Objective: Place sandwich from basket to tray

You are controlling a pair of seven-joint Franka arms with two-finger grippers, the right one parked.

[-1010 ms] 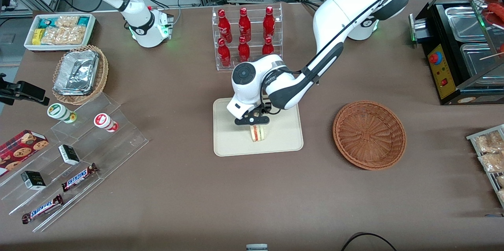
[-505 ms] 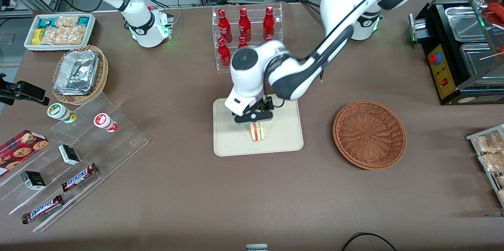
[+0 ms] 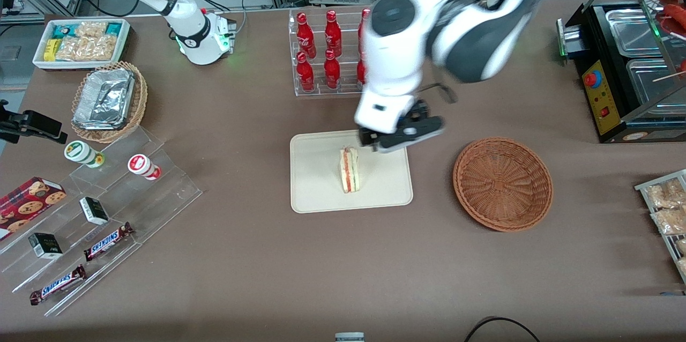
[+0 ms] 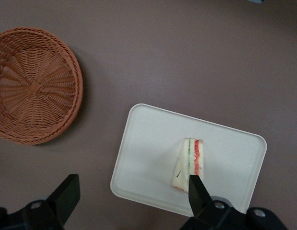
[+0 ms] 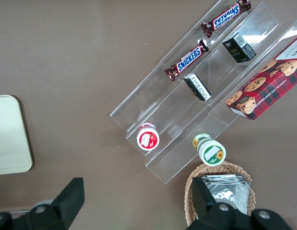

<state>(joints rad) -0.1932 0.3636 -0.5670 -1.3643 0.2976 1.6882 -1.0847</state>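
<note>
Sandwich (image 3: 349, 171) is lying on the tray (image 3: 316, 192), near the tray's middle, with its red and green filling edge showing and nothing gripping it. The left arm's gripper (image 3: 401, 135) is hanging raised over the tray's edge that faces the basket (image 3: 502, 183), near the corner farther from the front camera, clear of the sandwich; its fingers (image 4: 196, 191) are standing wide apart and holding nothing. The arm's white wrist is reaching in above the rack of red bottles (image 3: 331, 52), covering part of it. The basket is sitting on the bench just beside the tray, toward the working arm's end, with nothing in it. Toward the parked arm's end, a tan basket of foil trays (image 3: 109, 99) and clear stepped shelves (image 3: 107, 213) carrying snack bars are standing well apart from the tray.
</note>
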